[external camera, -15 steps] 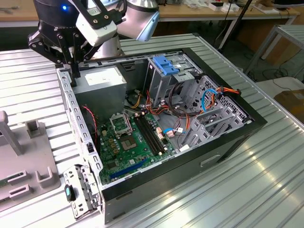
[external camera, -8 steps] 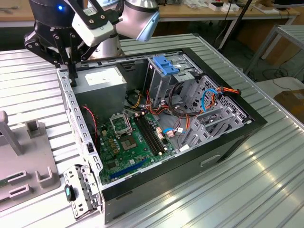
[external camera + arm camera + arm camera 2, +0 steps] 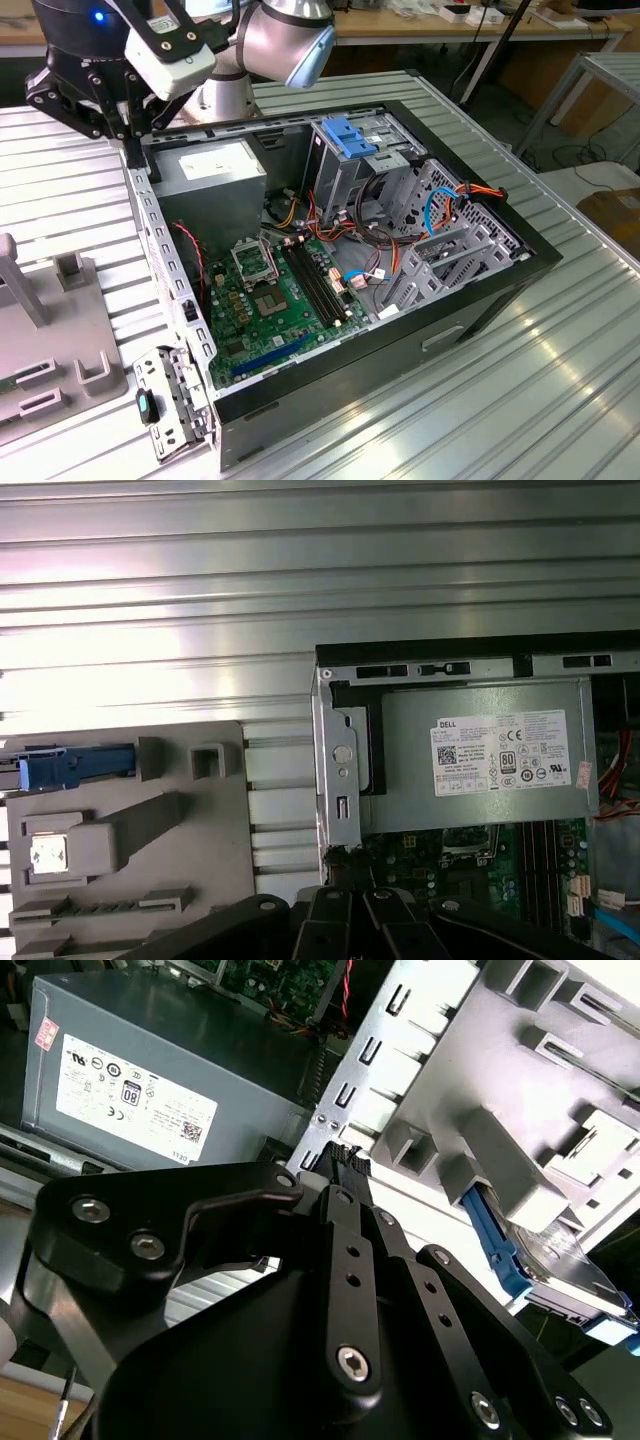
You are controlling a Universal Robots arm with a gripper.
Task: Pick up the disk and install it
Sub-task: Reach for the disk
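Pincer (image 3: 340, 1153) seemingly pinched together, empty, above the case edge (image 3: 158, 238); disk (image 3: 492, 1245) sits apart in grey fixture (image 3: 480, 1080).

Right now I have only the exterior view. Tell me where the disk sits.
Observer: In the second wrist view, the disk sits at the grey fixture beside the case, its blue rail showing.
Operator: Report what the arm is holding.
Observer: Nothing. The fingers are shut with nothing between them.
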